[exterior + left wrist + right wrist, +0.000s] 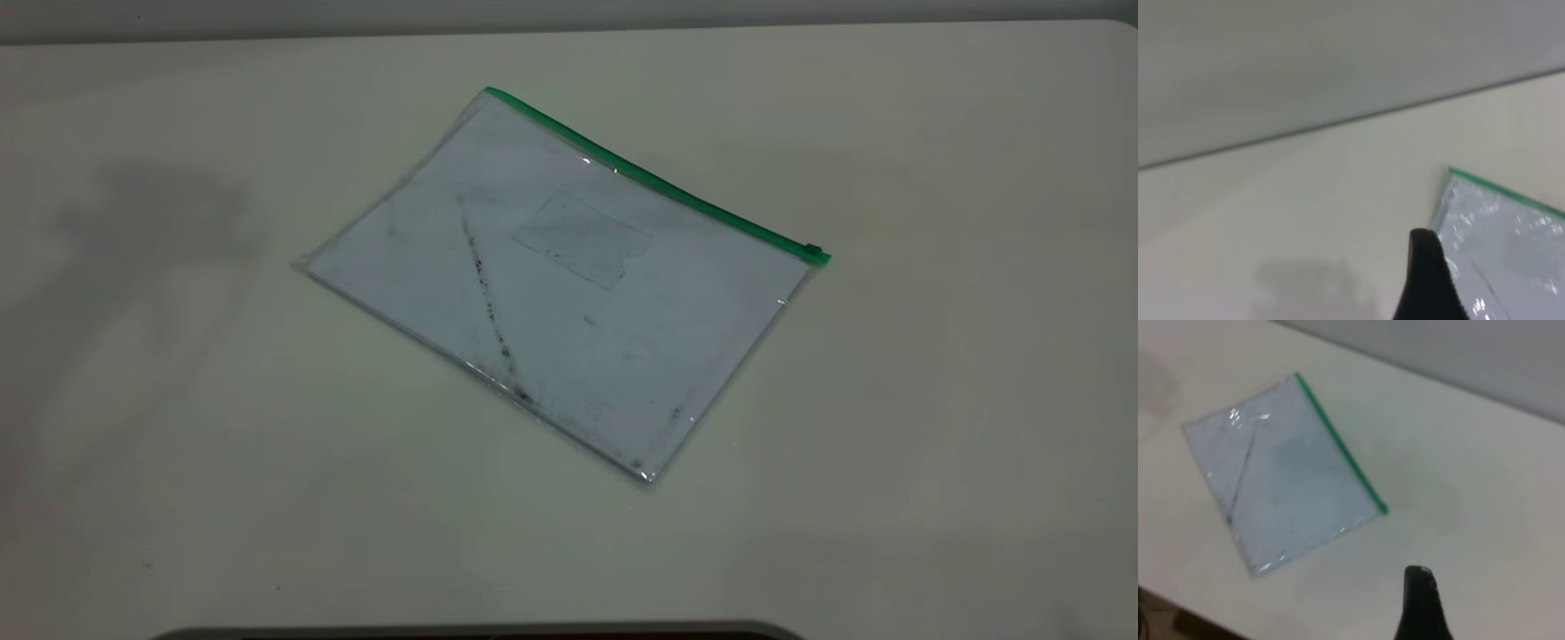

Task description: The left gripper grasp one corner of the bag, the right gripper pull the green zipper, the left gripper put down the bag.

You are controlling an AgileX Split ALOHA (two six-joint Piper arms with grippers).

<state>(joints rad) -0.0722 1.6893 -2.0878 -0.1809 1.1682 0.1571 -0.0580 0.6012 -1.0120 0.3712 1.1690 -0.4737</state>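
The bag (569, 284) lies flat on the table, a clear pouch with white paper inside and a dark diagonal streak (487, 298). The green zipper (658, 182) runs along its far edge, with the slider tab (813, 250) at the right end. The corner of the bag (489, 91) at the far left is capped by the strip's end. Neither arm appears in the exterior view. A black part of my left gripper (1425, 280) hovers beside the bag (1511, 247), near that corner (1450, 172). My right gripper (1421, 600) is apart from the bag (1281, 473), off the zipper's (1341, 447) near end.
The pale table (933, 400) spreads wide around the pouch. Its back edge (569, 31) meets a grey wall. A dark curved rim (480, 631) shows at the front edge. A soft shadow (151, 213) falls on the table's left.
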